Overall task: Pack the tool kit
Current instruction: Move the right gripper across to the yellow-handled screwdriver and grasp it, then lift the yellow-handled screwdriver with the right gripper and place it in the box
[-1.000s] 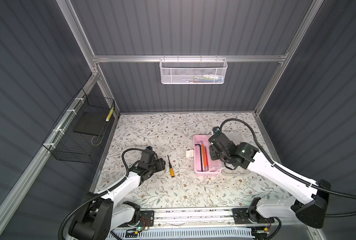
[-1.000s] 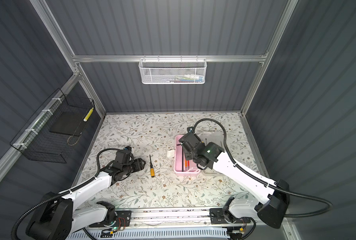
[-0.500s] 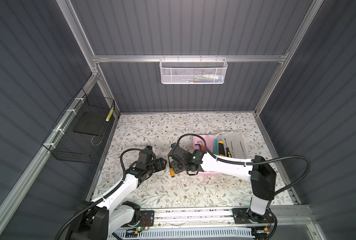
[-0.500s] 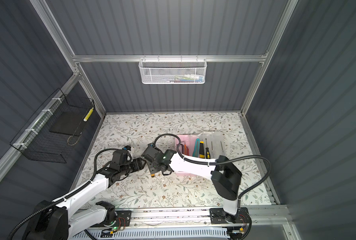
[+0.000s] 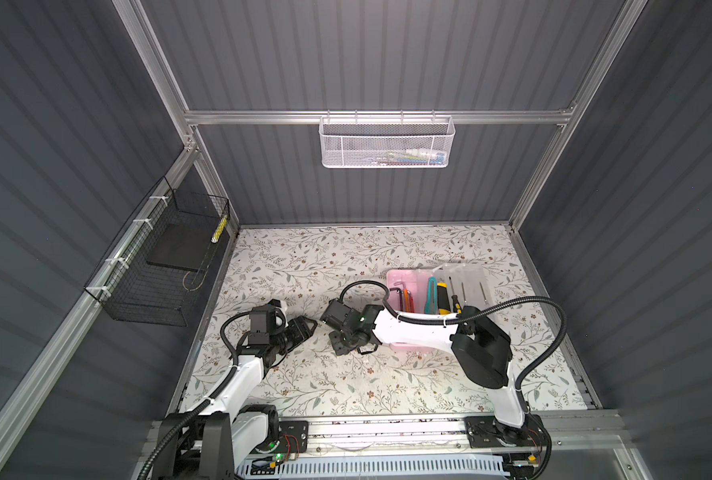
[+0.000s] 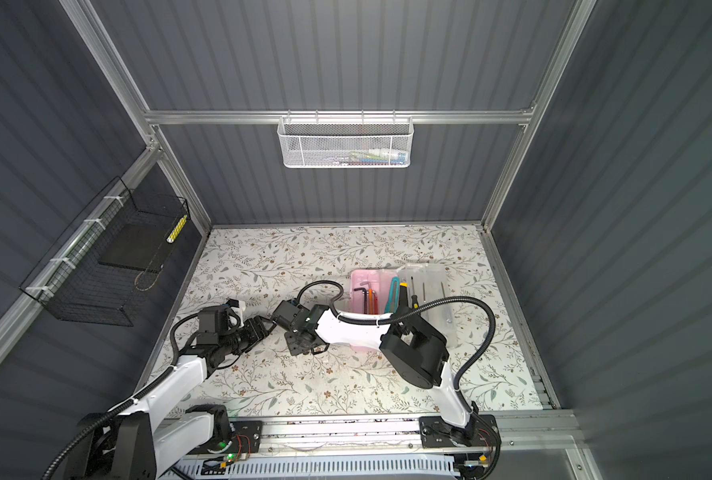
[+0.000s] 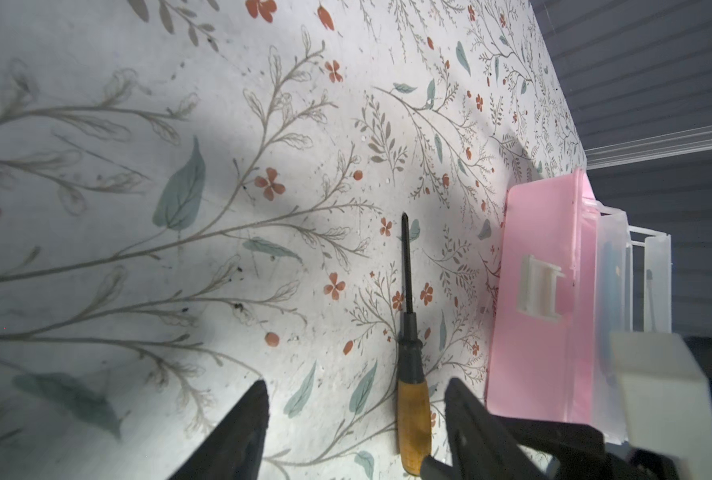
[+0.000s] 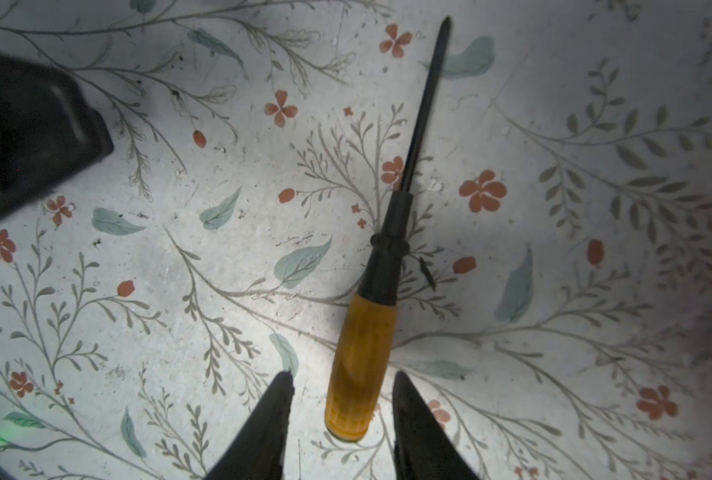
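An amber-handled screwdriver (image 8: 362,357) with a black shaft lies flat on the floral table. My right gripper (image 8: 342,376) is open, one finger on each side of the handle's butt end, with a gap on both sides. It hides the screwdriver in both top views (image 5: 346,345). My left gripper (image 7: 357,384) is open just left of the same screwdriver (image 7: 412,399), close to the right gripper (image 6: 300,345). The pink box (image 5: 397,278) stands open at the right, its frosted lid (image 5: 468,282) folded back. Hex keys (image 5: 402,291) and a teal tool (image 5: 431,293) lie inside.
A white mesh basket (image 5: 385,143) hangs on the back wall and a black wire basket (image 5: 163,266) on the left wall. The right arm stretches over the box's near part, its black cable (image 5: 545,316) looping to the right.
The right gripper has swung left from over the pink box to the screwdriver on the table. The left gripper has edged slightly away from the screwdriver.
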You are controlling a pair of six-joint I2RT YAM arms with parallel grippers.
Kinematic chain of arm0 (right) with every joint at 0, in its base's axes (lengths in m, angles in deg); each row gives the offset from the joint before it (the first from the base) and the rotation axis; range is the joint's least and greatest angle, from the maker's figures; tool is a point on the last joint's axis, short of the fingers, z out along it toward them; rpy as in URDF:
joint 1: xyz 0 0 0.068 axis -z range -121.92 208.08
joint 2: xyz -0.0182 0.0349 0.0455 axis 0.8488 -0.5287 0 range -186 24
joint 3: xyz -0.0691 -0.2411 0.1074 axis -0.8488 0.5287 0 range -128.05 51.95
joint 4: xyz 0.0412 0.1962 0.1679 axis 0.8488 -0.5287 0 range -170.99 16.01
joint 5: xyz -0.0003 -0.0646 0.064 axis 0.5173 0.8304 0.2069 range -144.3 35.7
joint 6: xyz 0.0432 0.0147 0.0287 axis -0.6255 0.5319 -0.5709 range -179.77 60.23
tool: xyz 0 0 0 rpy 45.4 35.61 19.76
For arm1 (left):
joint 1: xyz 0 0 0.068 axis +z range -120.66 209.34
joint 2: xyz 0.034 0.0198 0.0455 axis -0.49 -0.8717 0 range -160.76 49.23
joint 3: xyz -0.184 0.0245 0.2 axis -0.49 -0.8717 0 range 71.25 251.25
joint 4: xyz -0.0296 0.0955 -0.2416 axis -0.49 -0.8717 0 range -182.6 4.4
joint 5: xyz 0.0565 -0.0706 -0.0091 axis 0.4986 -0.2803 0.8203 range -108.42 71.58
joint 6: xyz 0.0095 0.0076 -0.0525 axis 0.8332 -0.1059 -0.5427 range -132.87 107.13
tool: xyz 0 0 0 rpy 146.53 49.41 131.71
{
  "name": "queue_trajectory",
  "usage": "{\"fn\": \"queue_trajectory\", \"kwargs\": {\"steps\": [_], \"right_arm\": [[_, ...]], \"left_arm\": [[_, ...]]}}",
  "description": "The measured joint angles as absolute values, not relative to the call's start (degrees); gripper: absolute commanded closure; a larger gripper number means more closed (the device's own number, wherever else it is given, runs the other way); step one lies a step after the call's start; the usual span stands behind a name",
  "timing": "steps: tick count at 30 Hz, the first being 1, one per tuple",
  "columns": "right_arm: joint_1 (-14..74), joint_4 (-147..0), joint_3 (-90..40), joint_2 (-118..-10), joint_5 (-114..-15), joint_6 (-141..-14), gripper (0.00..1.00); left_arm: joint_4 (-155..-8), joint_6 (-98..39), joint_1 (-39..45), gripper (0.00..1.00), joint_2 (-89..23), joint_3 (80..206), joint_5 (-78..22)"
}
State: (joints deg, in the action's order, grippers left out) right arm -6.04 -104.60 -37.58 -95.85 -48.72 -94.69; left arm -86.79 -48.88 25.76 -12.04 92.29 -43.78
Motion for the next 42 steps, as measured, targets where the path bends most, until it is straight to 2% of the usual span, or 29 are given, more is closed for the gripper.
{"fn": "queue_trajectory", "kwargs": {"steps": [22, 28, 32, 38, 42], "right_arm": [[-5.9, -108.1, -41.1, -101.1, -46.8, -94.0, 0.69], [-5.9, -108.3, -41.1, -101.1, -46.8, -93.8, 0.79], [-5.9, -108.3, -41.1, -101.1, -46.8, -93.6, 1.0], [-5.9, -108.2, -40.1, -100.0, -45.9, -92.9, 1.0], [-5.7, -108.3, -35.1, -93.1, -44.4, -92.3, 1.0]], "left_arm": [[-87.9, -47.3, 25.8, 0.33, -10.3, 92.3, -43.5], [-88.3, -47.0, 25.8, 0.33, -10.3, 92.3, -43.1], [-88.8, -46.9, 25.8, 0.34, -10.2, 92.3, -42.6], [-90.3, -46.5, 25.8, 0.34, -8.6, 92.6, -42.2], [-90.5, -46.5, 25.8, 0.34, -7.9, 92.8, -42.0]]}}
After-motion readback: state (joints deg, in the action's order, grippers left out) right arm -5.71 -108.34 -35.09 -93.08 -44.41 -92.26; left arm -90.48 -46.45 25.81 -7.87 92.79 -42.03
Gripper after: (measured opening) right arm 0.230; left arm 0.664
